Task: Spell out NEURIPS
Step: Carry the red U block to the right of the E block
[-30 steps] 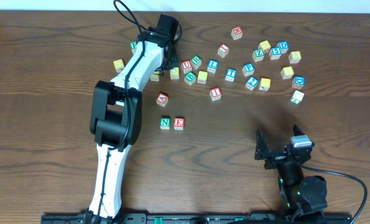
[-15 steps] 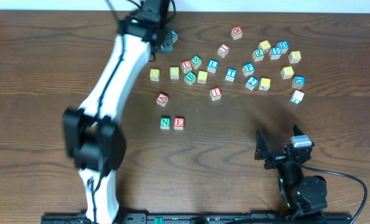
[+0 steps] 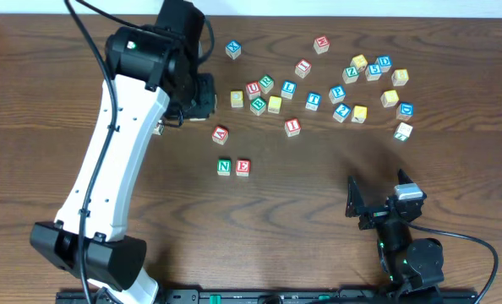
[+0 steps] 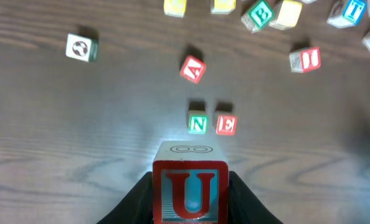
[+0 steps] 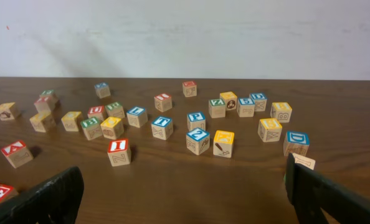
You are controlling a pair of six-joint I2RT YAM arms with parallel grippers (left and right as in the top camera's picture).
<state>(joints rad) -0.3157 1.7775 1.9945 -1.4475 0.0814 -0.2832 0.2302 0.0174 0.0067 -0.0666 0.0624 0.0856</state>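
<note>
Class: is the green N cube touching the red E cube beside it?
Apart. The left wrist view shows a dark strip of table between the N cube and the E cube.

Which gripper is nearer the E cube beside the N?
Left. Left gripper, holding a U cube, is beyond and left of the E cube; right gripper is farther, to its right.

Red A cube (image 3: 220,133) (tilted) on dark table (image 3: 319,211)

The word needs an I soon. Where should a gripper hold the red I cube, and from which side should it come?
Take the red I cube from above, gripping two opposite side faces: it sits flat, letter up, and nothing touches its sides.
</note>
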